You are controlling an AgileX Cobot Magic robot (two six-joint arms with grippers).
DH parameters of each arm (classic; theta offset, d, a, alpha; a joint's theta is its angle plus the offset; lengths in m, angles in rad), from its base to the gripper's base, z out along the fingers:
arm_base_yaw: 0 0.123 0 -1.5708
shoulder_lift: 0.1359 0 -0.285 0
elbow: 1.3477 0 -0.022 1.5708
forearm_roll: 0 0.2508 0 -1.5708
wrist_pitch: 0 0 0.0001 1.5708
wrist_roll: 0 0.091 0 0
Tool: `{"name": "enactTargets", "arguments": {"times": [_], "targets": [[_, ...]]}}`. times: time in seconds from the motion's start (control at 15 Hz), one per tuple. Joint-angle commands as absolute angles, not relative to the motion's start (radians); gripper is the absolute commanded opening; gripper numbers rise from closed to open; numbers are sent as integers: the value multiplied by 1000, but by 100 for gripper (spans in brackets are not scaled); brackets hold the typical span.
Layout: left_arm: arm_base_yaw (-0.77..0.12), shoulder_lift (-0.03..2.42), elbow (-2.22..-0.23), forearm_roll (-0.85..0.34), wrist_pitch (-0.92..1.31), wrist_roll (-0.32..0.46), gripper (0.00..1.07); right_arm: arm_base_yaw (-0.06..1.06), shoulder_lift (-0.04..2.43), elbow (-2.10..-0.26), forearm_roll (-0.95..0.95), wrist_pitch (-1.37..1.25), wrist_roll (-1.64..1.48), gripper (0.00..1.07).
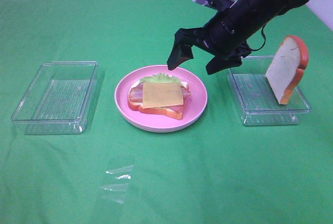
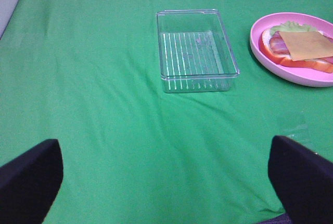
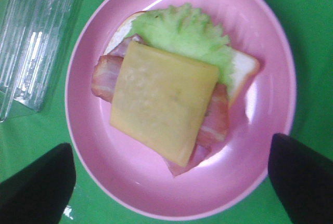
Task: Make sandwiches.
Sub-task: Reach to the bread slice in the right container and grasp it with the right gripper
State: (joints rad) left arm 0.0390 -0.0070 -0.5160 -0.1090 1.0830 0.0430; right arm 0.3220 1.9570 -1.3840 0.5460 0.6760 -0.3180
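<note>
A half-built sandwich [image 1: 158, 96] lies on the round pink plate [image 1: 197, 109]: a bread slice, green lettuce [image 1: 165, 78], bacon and a yellow cheese slice [image 1: 162, 94] on top. It also shows in the right wrist view [image 3: 164, 109] and the left wrist view [image 2: 304, 47]. A second bread slice [image 1: 287, 68] leans upright in the right clear tray [image 1: 255, 110]. My right gripper [image 1: 196, 64] hovers open and empty above the plate's far right side; its fingers [image 3: 36, 185] frame the plate. My left gripper [image 2: 166, 174] is open and empty over bare cloth, not seen in the high view.
An empty clear tray [image 1: 57, 96] stands left of the plate, also in the left wrist view [image 2: 195, 50]. A crumpled piece of clear film [image 1: 117, 180] lies on the green cloth near the front. The cloth [image 1: 234, 172] covers the whole table.
</note>
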Motion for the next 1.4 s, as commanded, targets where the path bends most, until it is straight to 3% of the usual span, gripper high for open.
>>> {"name": "enactTargets", "arguments": {"times": [0.07, 0.67, 1.4], "targets": [[36, -26, -516, -116, 1073, 35, 100, 322, 1888, -1391, 409, 711, -219, 97], [36, -26, -516, -116, 1073, 35, 100, 321, 1655, -1391, 112, 838, -74, 97], [36, -26, -516, -116, 1073, 35, 100, 291, 1624, -1488, -121, 987, 75, 97]]}}
